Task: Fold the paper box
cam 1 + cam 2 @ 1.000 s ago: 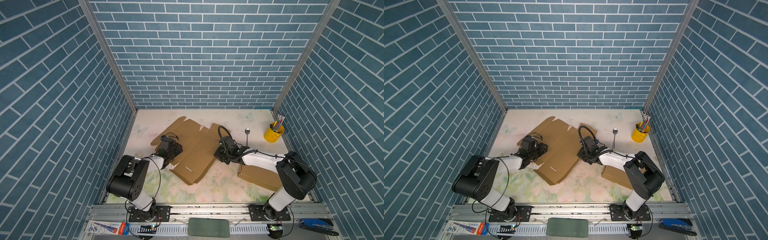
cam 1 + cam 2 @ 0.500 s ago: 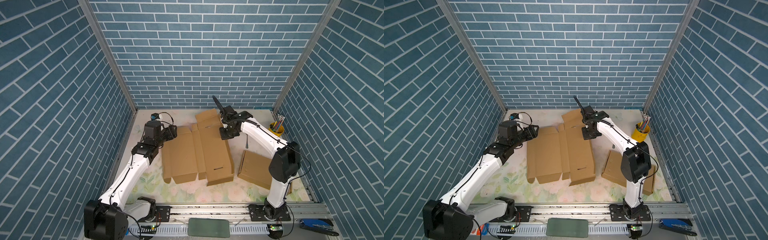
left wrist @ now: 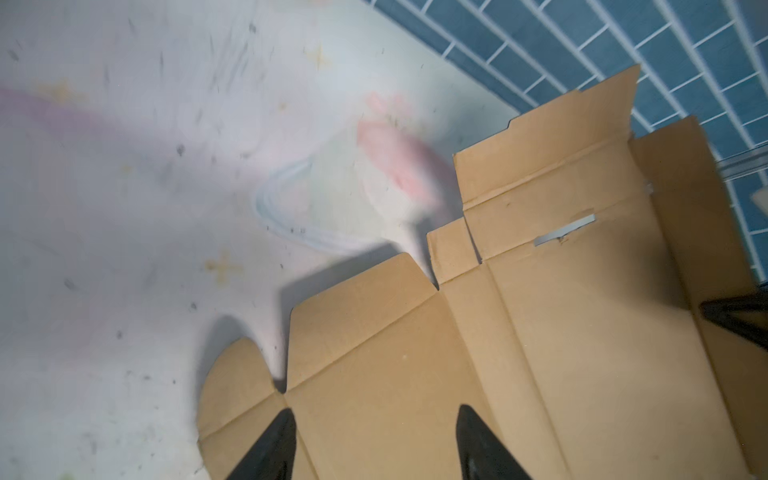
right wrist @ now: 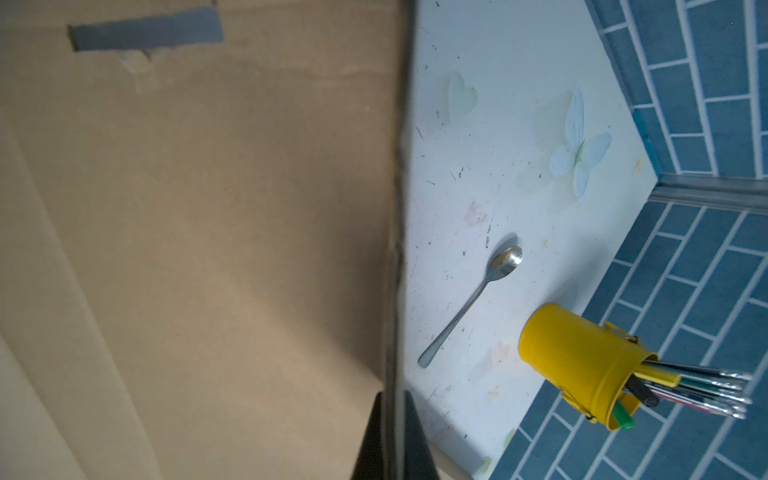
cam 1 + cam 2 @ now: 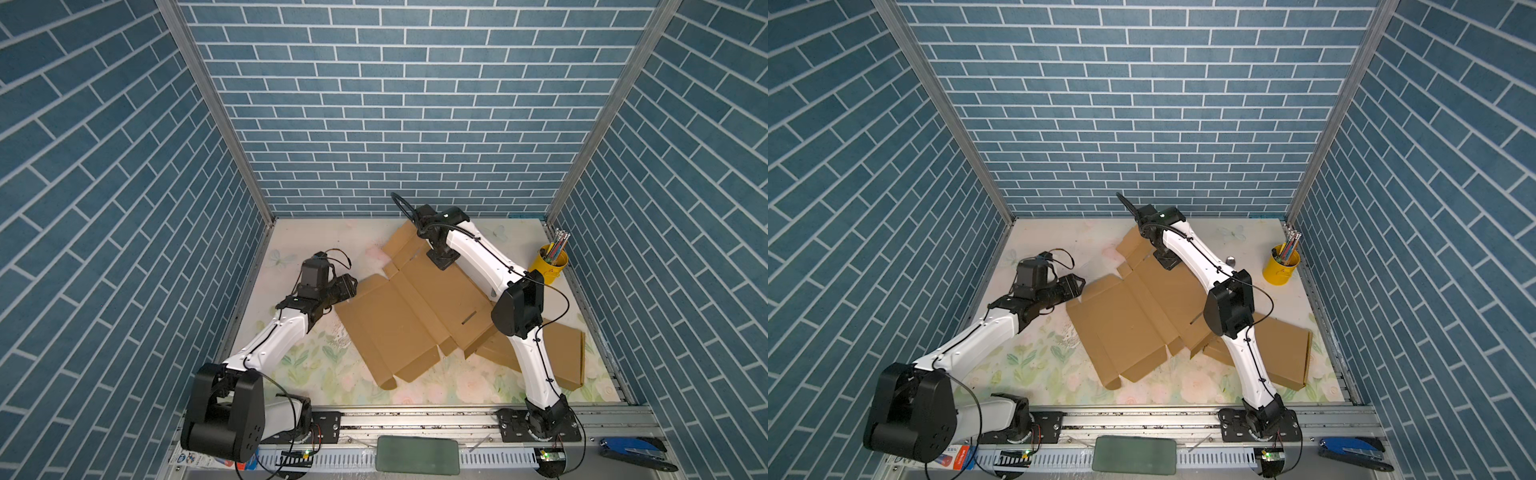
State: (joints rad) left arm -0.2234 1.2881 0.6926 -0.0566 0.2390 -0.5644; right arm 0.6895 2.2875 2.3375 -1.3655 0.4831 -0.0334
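Observation:
The paper box point(image 5: 399, 320) point(image 5: 1125, 320) is a flat, unfolded sheet of brown cardboard lying askew in the middle of the table. At its left corner my left gripper point(image 5: 351, 286) point(image 5: 1077, 286) hovers open. In the left wrist view the left gripper point(image 3: 376, 415) has its fingertips point(image 3: 284, 419) spread over the box's corner flaps point(image 3: 365, 332), with nothing between them. My right gripper point(image 5: 444, 262) point(image 5: 1166, 262) points down at the box's far end. In the right wrist view the right gripper point(image 4: 390, 403) is shut on a thin raised edge of the box point(image 4: 208, 208).
A second cardboard box, folded shut, lies at the near right, partly under the box and the right arm. A yellow cup of pens point(image 5: 550, 264) point(image 4: 577, 361) stands at the far right. A metal spoon point(image 4: 478, 299) point(image 5: 1230, 261) lies between the cup and the box.
The box has turned askew, its near end swinging right. The left arm is now at the box's left corner. The right gripper keeps hold of the far end.

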